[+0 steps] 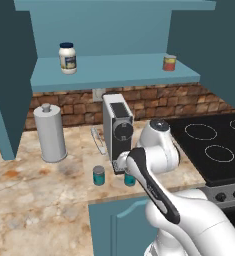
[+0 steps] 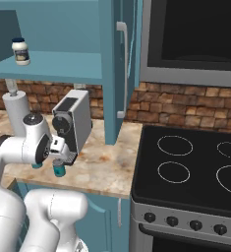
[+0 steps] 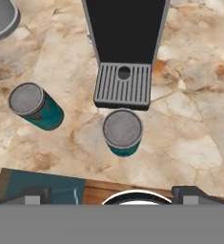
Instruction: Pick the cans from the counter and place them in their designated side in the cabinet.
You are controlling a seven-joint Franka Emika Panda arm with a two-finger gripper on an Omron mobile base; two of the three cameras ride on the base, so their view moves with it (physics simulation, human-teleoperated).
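Marbled stone counter (image 3: 189,119) (matt cans (image 3: 123,132))

- Setting: rendered home kitchen.
- Marbled beige/orange stone desk (image 1: 34,200) over teal base cabs (image 1: 116,225).
- Black stovetop (image 2: 190,167) w/ ring burners, knob row along its front; dark oven or microwave window (image 2: 195,34) above it.
- Red-brown brick backsplash (image 1: 154,100).
- Teal wall cabinet (image 1: 109,70), doors open; white jar (image 1: 67,58) and red-orange can (image 1: 169,62) on its shelf.
- Coffee machine (image 1: 118,127), grey canister (image 1: 50,132), two small teal cans (image 3: 123,132) on desk.
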